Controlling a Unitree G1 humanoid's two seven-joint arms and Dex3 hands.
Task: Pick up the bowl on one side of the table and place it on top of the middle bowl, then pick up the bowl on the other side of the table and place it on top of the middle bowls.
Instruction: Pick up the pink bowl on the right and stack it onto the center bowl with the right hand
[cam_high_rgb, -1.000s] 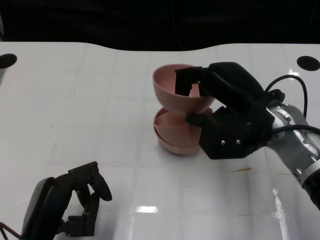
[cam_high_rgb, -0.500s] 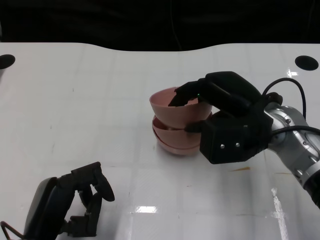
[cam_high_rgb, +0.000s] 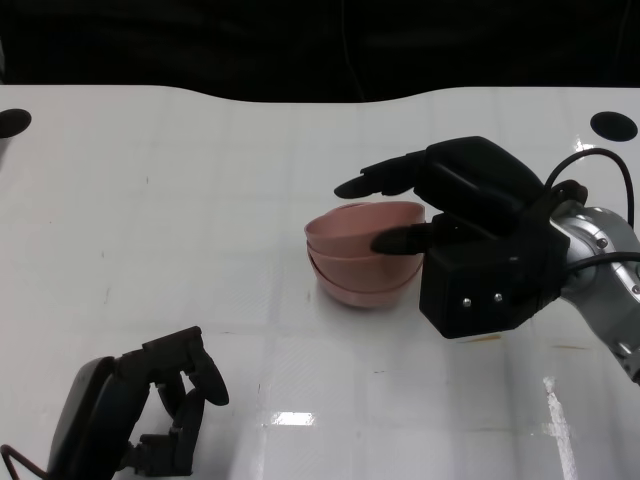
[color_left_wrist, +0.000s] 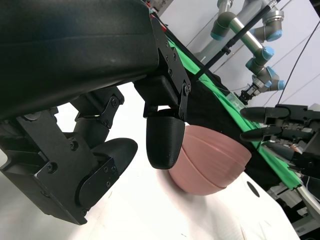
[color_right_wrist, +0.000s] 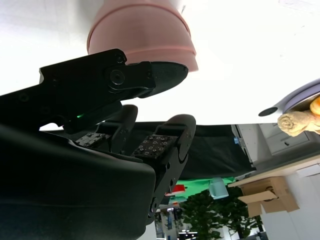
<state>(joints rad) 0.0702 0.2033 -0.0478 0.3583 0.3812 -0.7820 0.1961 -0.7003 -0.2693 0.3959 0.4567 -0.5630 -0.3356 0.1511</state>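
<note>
White table (cam_high_rgb: 200, 200) runs under a dark backdrop; at your lower left, L hand (cam_high_rgb: 150, 415) sits low w/ fingers curled in on nothing, well apart from the bowls. Mid-table, pink bowls (cam_high_rgb: 362, 255) sit nested in one stack, upright. Just right of the stack, R hand (cam_high_rgb: 455, 235) is spread w/ nothing held: fingers (cam_high_rgb: 385, 178) stretch out above the rim, thumb lies by the stack's right side, contact can't be told.
</note>
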